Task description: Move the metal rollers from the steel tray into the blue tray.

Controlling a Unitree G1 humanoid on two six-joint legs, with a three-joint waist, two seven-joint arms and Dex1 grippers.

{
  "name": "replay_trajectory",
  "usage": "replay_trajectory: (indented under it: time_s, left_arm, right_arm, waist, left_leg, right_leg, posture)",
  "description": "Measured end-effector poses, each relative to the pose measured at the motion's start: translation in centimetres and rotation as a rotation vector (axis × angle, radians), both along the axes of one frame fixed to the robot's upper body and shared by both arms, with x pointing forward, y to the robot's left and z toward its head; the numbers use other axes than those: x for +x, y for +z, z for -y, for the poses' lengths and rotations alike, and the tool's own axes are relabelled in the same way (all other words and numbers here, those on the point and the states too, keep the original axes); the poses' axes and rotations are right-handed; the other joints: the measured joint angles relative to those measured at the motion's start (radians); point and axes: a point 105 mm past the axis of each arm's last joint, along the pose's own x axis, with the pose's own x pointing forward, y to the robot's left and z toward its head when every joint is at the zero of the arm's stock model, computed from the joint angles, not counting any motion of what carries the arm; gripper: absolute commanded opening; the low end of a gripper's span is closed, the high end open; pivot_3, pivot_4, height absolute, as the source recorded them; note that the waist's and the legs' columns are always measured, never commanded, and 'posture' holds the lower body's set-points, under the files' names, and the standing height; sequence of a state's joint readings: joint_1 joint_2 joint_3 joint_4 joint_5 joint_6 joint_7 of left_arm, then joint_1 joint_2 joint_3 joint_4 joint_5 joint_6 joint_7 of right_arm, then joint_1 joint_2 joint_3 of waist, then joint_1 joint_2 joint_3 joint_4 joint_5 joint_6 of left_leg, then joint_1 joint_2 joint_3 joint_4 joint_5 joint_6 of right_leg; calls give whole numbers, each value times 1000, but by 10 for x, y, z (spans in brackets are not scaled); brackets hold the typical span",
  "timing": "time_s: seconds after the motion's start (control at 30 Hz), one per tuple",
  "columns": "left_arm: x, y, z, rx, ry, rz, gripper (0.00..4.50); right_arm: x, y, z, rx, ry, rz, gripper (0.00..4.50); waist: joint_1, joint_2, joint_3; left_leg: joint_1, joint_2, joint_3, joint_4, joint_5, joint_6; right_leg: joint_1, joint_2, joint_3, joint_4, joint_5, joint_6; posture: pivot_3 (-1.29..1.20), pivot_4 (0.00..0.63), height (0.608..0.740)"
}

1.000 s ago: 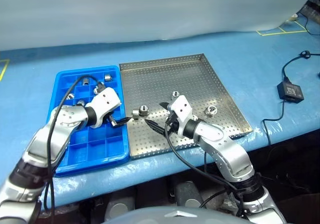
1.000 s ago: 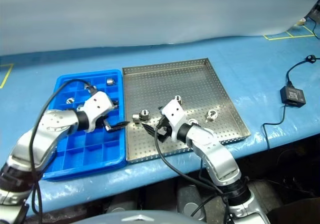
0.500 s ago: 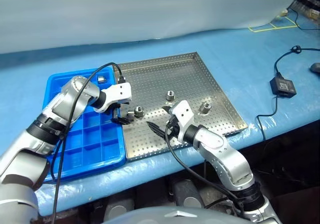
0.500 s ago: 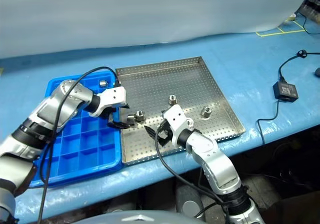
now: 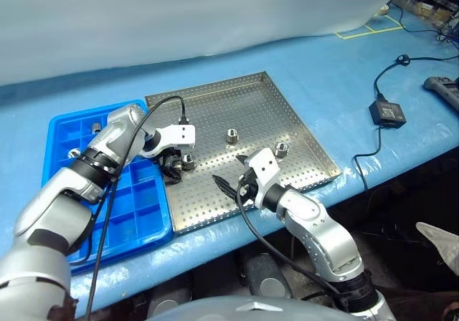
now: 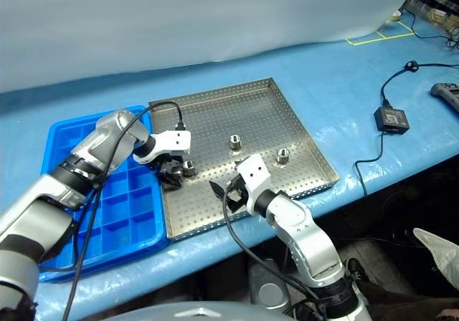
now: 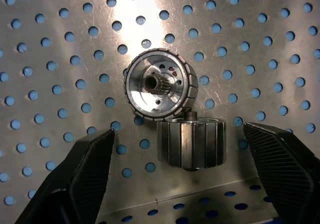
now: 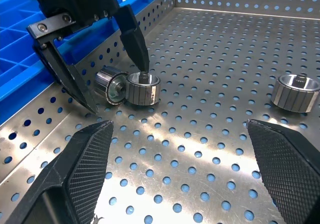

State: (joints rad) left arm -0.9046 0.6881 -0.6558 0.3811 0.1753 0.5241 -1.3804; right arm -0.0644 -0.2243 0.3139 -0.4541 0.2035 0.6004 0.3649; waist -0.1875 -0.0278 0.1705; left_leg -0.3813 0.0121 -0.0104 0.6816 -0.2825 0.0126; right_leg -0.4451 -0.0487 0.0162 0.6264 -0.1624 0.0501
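the metal rollers, small shiny silver cylinders with centre holes, lay on the perforated floor of the steel tray (image 5: pixel 287 120), a large square silver tray with a low raised rim that sat on the blue-covered counter (image 5: pixel 337 70). two of them touched each other close to the tray's left edge: one roller standing upright, its hollow end facing the left wrist camera, and one roller with ribbed wall (image 7: pixel 191 144) pressed against it. in the right wrist view the same pair lay just inside the tray's perforated left rim. a third roller (image 5: pixel 232 135) stood upright near the tray's middle, and a fourth roller (image 5: pixel 280 149) stood toward the tray's right edge, well apart from the pair.

the left gripper (image 6: pixel 174 175) pointed steeply down over the pair, its jaws apart with one black finger (image 8: pixel 132 36) coming down just beside the ribbed roller and the other finger (image 8: pixel 67 76) near the left rim, so the two rollers lay between them; neither finger visibly pressed on a roller. the right gripper (image 5: pixel 231 185) hung over the tray's front part, nearly level, aimed toward the pair, its jaws spread wide with nothing between them.

the blue tray (image 5: pixel 136 221), a bright blue rectangular plastic tray with a grid of small square compartments, lay against the steel tray's left edge. a small silver piece (image 5: pixel 97 127) sat in a compartment near its far edge, too small to tell in detail. a black adapter with its cable (image 5: pixel 387 112) lay on the counter to the right of the steel tray.
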Motion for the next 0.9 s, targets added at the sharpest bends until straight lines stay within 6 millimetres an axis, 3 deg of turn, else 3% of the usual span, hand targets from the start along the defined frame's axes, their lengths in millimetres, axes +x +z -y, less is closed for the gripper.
replay_trajectory:
  time_s: [0.2, 0.43, 0.57, 0.67, 0.77, 0.9]
  left_arm:
    - [2, 0, 1, 36, -31, 7, 1704]
    - [0, 0, -1, 45, -39, 11, 1706]
    - [-4, 7, 8, -87, -18, 61, 1706]
    - [-3, 31, 16, -234, 21, 208, 1706]
    - [-2, 50, 10, -315, 111, 367, 1706]
    - [-13, 43, 2, -427, 319, 523, 1706]
  right_arm:
    - [0, 1, 0, 7, -11, 7, 4500]
    - [2, 3, 2, 12, -20, 22, 4500]
    - [6, 9, -1, 26, -19, 38, 4500]
    - [12, 20, -6, 80, -35, 48, 4500]
    - [18, 25, -8, 126, -60, 29, 4500]
    - [30, 34, -16, 232, -107, -44, 4500]
  waist:
    - [-20, 0, 0]
    - [-30, 0, 0]
    - [-26, 0, 0]
    - [-22, 1, 0]
    - [-13, 1, 0]
    - [11, 1, 0]
  left_leg:
    - [0, 0, 0, 0, 0, 0]
    - [0, 0, -1, 0, 0, 0]
    - [-1, 0, -2, 0, 0, 1]
    - [-1, 0, -3, 0, 0, 1]
    - [1, 1, -3, 0, 0, 1]
    - [1, 1, -3, 0, 0, 1]
  right_leg:
    - [0, 0, 0, 0, 2, 5]
    - [0, 0, 1, 0, 3, 5]
    - [-1, 0, 2, 0, 3, 6]
    - [-2, 0, 3, 1, 4, 7]
    - [-2, 0, 3, 1, 4, 7]
    - [-1, 0, 3, 1, 4, 7]
  posture:
    - [-310, 150, 740]
    - [-277, 150, 740]
    - [-234, 150, 740]
    - [-208, 150, 740]
    - [-164, 150, 740]
    - [-141, 150, 740]
